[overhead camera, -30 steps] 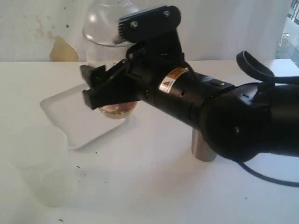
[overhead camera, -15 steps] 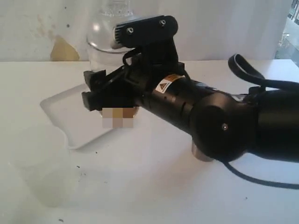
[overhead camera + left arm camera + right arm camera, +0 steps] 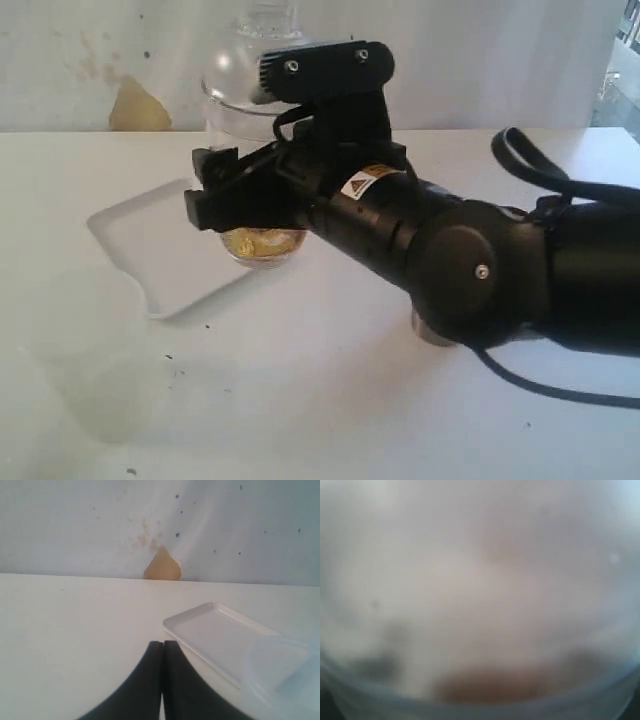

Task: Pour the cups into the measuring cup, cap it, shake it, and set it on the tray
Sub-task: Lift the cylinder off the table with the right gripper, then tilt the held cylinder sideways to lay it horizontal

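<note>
Right pincer [image 3: 202, 188] clamped wide around the measuring cup [image 3: 262, 245], yellowish contents in its base, at the edge of the tray [image 3: 150, 235]; I cannot tell whether it touches the tray. Left pincer [image 3: 162, 646] pressed closed, empty, near the tray.

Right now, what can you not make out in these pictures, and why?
Exterior view: steel tumbler mostly hidden behind the right arm.
Exterior view: measuring cup partly covered by the arm; resting on the tray or hanging, unclear.
Right wrist view: only blur, too close to something.
Left wrist view: cloudy cup cut off by the edge.
</note>
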### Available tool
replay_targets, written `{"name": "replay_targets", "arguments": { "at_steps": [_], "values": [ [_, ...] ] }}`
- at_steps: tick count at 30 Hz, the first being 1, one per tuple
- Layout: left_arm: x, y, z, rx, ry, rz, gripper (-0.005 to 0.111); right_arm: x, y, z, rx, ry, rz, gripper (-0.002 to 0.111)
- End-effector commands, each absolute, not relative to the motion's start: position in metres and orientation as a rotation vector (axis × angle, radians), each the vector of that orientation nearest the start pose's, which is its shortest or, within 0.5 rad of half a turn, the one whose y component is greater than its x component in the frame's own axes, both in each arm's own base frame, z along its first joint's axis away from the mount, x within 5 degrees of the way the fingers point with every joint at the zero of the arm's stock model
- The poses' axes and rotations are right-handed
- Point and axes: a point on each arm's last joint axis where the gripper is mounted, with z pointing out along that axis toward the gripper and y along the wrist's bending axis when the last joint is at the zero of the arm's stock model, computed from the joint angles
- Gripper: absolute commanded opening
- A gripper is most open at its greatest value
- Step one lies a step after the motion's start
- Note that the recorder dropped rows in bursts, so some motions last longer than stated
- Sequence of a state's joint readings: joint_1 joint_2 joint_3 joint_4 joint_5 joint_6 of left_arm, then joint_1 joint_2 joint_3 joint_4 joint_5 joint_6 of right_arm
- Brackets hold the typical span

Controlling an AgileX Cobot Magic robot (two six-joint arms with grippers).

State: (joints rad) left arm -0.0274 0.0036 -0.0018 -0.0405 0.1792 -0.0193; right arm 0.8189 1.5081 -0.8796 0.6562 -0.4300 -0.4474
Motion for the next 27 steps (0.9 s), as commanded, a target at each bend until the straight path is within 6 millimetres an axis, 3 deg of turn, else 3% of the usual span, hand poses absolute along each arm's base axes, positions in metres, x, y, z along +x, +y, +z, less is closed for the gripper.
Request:
{"name": "replay_targets", "arguments": {
  "at_steps": [1, 2, 3, 5, 6, 7, 10, 11, 13, 14, 15, 17, 18, 21, 22, 23, 24, 25, 26, 27],
  "values": [
    [0.056, -0.002, 0.198, -0.029, 1.656, -0.075, 0.001, 0.241, 0.221, 0.296, -0.316, 1.629, 0.409, 0.0],
    [0.056, -0.002, 0.198, -0.029, 1.656, -0.075, 0.001, 0.248, 0.208, 0.294, -0.069, 1.666, 0.406, 0.0],
    [0.056, -0.002, 0.198, -0.029, 1.656, -0.075, 0.001, 0.249, 0.207, 0.292, -0.033, 1.688, 0.427, 0.0],
    [0.056, -0.002, 0.198, -0.029, 1.656, -0.075, 0.001, 0.236, 0.229, 0.296, -0.472, 1.654, 0.445, 0.0],
    [0.056, -0.002, 0.198, -0.029, 1.656, -0.075, 0.001, 0.229, 0.238, 0.295, -0.574, 1.66, 0.46, 0.0],
    [0.056, -0.002, 0.198, -0.029, 1.656, -0.075, 0.001, 0.226, 0.24, 0.294, -0.563, 1.667, 0.463, 0.0],
    [0.056, -0.002, 0.198, -0.029, 1.656, -0.075, 0.001, 0.244, 0.214, 0.283, -0.125, 1.727, 0.35, 0.0],
    [0.056, -0.002, 0.198, -0.029, 1.656, -0.075, 0.001, 0.242, 0.219, 0.281, -0.22, 1.74, 0.354, 0.0],
    [0.056, -0.002, 0.198, -0.029, 1.656, -0.075, 0.001, 0.229, 0.239, 0.279, -0.569, 1.74, 0.388, 0.0],
    [0.056, -0.002, 0.198, -0.029, 1.656, -0.075, 0.001, 0.225, 0.241, 0.279, -0.583, 1.732, 0.376, 0.0],
    [0.056, -0.002, 0.198, -0.029, 1.656, -0.075, 0.001, 0.226, 0.237, 0.278, -0.519, 1.728, 0.332, 0.0],
    [0.056, -0.002, 0.198, -0.029, 1.656, -0.075, 0.001, 0.237, 0.207, 0.279, -0.03, 1.741, 0.265, 0.0],
    [0.056, -0.002, 0.198, -0.029, 1.656, -0.075, 0.001, 0.238, 0.205, 0.28, 0.048, 1.733, 0.319, 0.0],
    [0.056, -0.002, 0.198, -0.029, 1.656, -0.075, 0.001, 0.219, 0.242, 0.291, -0.542, 1.661, 0.455, 0.0],
    [0.056, -0.002, 0.198, -0.029, 1.656, -0.075, 0.001, 0.217, 0.245, 0.292, -0.56, 1.631, 0.429, 0.0],
    [0.056, -0.002, 0.198, -0.029, 1.656, -0.075, 0.001, 0.222, 0.237, 0.292, -0.428, 1.642, 0.385, 0.0],
    [0.056, -0.002, 0.198, -0.029, 1.656, -0.075, 0.001, 0.23, 0.221, 0.291, -0.168, 1.679, 0.348, 0.0],
    [0.056, -0.002, 0.198, -0.029, 1.656, -0.075, 0.001, 0.234, 0.214, 0.29, -0.068, 1.697, 0.346, 0.0],
    [0.056, -0.002, 0.198, -0.029, 1.656, -0.075, 0.001, 0.232, 0.221, 0.292, -0.25, 1.662, 0.317, 0.0],
    [0.056, -0.002, 0.198, -0.029, 1.656, -0.075, 0.001, 0.225, 0.232, 0.292, -0.543, 1.615, 0.265, 0.0]
  ]
}}
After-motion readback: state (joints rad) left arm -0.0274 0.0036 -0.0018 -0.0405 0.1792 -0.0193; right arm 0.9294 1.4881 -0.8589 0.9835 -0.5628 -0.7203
